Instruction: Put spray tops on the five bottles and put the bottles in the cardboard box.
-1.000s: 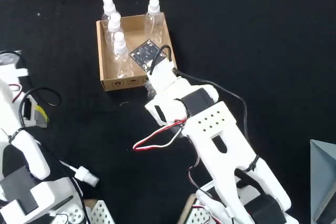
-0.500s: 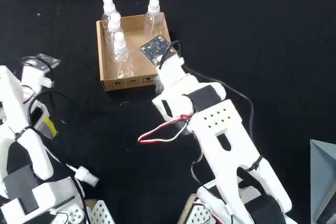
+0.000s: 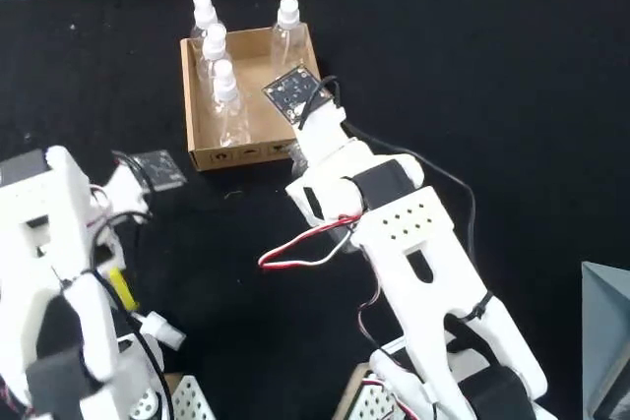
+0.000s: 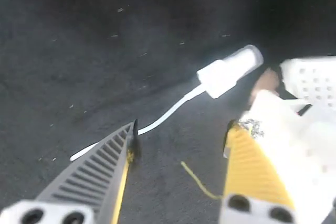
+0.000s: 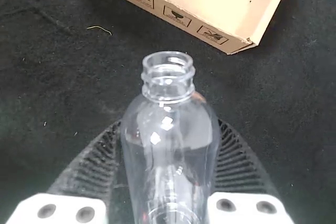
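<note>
Bottle (image 5: 166,77) is pinched uncapped in your right hand (image 5: 168,135) so your spread left hand (image 4: 181,129) can bring the spray top (image 4: 227,72).

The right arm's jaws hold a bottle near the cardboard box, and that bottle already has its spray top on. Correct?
Not quite. The right arm's jaws do hold a bottle near the cardboard box, but the bottle's neck is open and bare, with nothing fitted on it. The right wrist view shows this.
</note>
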### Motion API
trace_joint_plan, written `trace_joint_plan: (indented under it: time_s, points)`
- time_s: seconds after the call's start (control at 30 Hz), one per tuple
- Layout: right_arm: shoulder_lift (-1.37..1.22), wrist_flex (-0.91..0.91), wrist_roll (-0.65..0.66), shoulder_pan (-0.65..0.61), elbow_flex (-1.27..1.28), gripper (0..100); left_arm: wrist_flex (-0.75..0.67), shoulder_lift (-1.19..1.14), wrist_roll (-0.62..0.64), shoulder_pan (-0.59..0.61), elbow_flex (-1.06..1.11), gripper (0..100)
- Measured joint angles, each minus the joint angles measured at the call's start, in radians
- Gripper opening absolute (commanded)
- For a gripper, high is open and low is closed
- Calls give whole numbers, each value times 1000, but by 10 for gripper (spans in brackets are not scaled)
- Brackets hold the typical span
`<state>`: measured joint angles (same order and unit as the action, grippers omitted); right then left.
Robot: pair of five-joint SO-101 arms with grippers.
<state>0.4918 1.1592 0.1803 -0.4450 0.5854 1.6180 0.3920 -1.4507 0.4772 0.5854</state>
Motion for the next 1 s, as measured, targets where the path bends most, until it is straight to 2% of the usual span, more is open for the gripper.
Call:
trace_joint_plan:
  time_s: [0.3,0.5,0.7,1.0]
  points:
    - [0,0,0,0,0,113,-18,242,-17,-124,232,263]
    - [0,0,0,0,0,113,-80,292,-17,-175,342,260]
    - [0,-2,0,0,0,113,-172,293,-17,-204,434,260]
    - [0,-2,0,0,0,113,-397,313,-17,-212,623,259]
